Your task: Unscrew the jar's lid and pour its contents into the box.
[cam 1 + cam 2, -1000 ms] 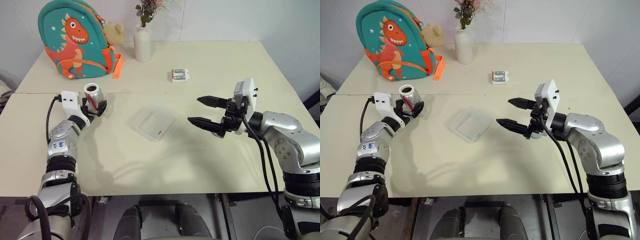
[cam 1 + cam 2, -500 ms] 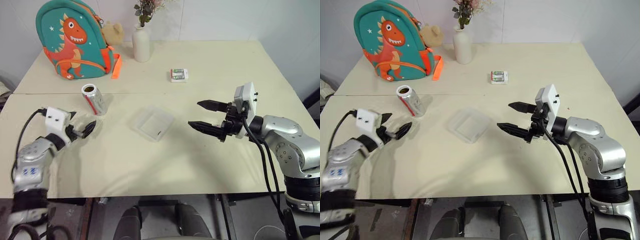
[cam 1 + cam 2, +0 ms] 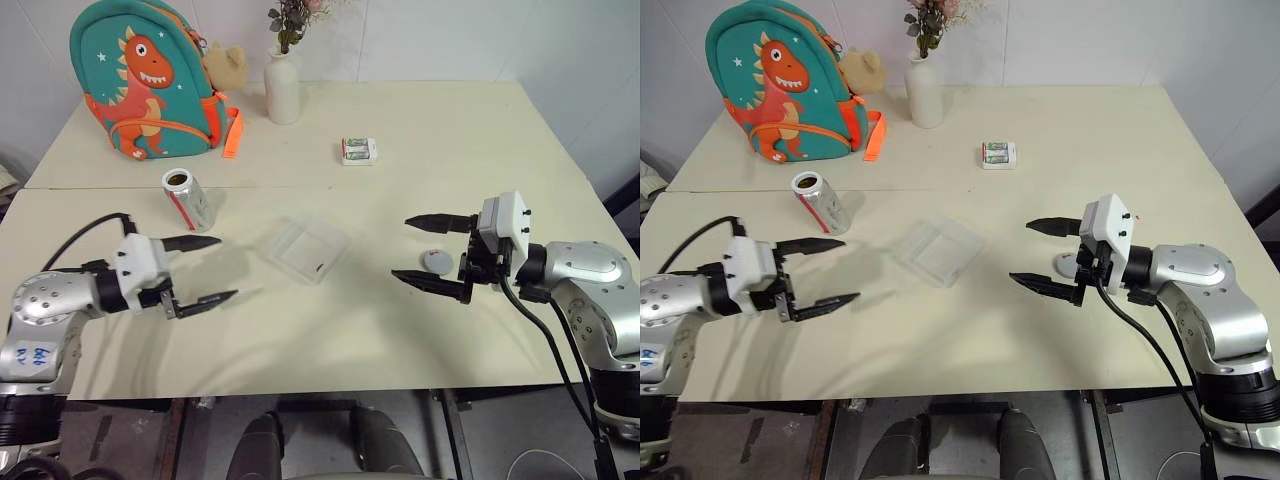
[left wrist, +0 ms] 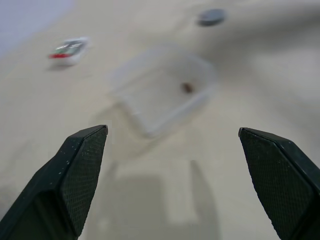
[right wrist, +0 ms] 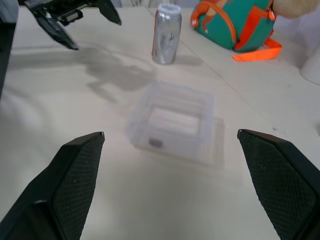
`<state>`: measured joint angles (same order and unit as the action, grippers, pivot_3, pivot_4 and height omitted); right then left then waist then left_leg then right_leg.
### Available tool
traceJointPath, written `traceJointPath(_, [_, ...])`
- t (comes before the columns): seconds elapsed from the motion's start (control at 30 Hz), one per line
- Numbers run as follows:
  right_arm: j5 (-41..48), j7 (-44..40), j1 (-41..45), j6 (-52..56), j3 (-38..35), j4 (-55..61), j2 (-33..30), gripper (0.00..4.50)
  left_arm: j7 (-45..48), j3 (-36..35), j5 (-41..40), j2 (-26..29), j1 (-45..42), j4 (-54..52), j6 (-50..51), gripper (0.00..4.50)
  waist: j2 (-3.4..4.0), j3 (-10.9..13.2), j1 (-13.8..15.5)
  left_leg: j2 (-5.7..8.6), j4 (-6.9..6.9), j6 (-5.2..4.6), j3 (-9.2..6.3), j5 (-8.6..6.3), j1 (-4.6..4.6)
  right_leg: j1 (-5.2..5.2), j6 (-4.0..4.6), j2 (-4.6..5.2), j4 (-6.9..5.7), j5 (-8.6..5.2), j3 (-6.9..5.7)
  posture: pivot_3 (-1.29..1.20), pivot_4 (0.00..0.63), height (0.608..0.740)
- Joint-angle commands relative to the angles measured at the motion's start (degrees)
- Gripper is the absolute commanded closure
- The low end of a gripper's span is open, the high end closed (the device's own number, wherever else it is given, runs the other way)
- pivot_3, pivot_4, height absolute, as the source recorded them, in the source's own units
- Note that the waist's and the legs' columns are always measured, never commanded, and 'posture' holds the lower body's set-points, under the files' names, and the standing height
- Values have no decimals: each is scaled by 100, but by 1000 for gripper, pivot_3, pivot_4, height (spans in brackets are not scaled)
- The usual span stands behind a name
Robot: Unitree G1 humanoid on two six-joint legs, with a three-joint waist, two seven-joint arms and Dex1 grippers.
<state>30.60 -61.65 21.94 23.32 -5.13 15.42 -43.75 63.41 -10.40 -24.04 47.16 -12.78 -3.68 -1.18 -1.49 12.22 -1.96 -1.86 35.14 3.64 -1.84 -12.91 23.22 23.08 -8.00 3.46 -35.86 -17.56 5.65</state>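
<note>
- jar (image 3: 187, 198): stands upright on table (image 3: 330, 330), open top, dark olive-brown inside. Whitish side with red marking; no lettering legible. In the right wrist view it reads as plain silvery metal, no print visible.
- lid (image 3: 437, 261): flat grey disc lying on the table, between the right gripper's fingers as seen from the head, partly covered by the arm. Cannot tell if anything touches it.
- box (image 3: 304, 246): clear shallow tray mid-table, well apart from the jar, between the two grippers. Edges hard to trace against the table.
- contents (image 5: 155, 143): one small dark bit visible in the box near a wall. Cannot tell whether more remain in the jar.
- left gripper (image 3: 200, 270): fingers spread wide, empty, level above the table, pointing toward the box, near the jar but clear of it.
- right gripper (image 3: 430, 250): fingers spread wide, nothing pinched, pointing toward the box from the other side.
- packet (image 3: 360, 150): small white-and-green pack farther back; print too small to read. Blurred in the left wrist view.
- backpack (image 3: 140, 80): teal with orange dinosaur picture, no text readable; a tan plush (image 3: 228, 66) sits partly hidden behind it.
- vase (image 3: 284, 88): white, with flowers cut off at the frame's top edge.
</note>
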Motion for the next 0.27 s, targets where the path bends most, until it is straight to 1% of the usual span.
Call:
traceJointPath(0.03, [90,31,-152,-92,-314,266,-125,0,45,-14,-5,-26,-378,100,-109,23,0,0,12,-1,-1,0,-1,0,1,3,-1,-2,-3,0,-1,0,150,740])
traceJointPath(0.17, [46,135,-506,-173,-425,497,-100,0,146,-67,-90,-19,-458,196,-67,23,0,0,-8,0,0,-2,2,-1,1,4,-2,-2,-3,0,1,0,150,740])
traceJointPath(0.27, [57,274,-558,-219,-485,538,-43,0,107,-118,-126,2,-518,174,37,23,0,0,-16,0,0,-2,3,-2,2,5,-5,-1,-3,1,2,0,150,740])
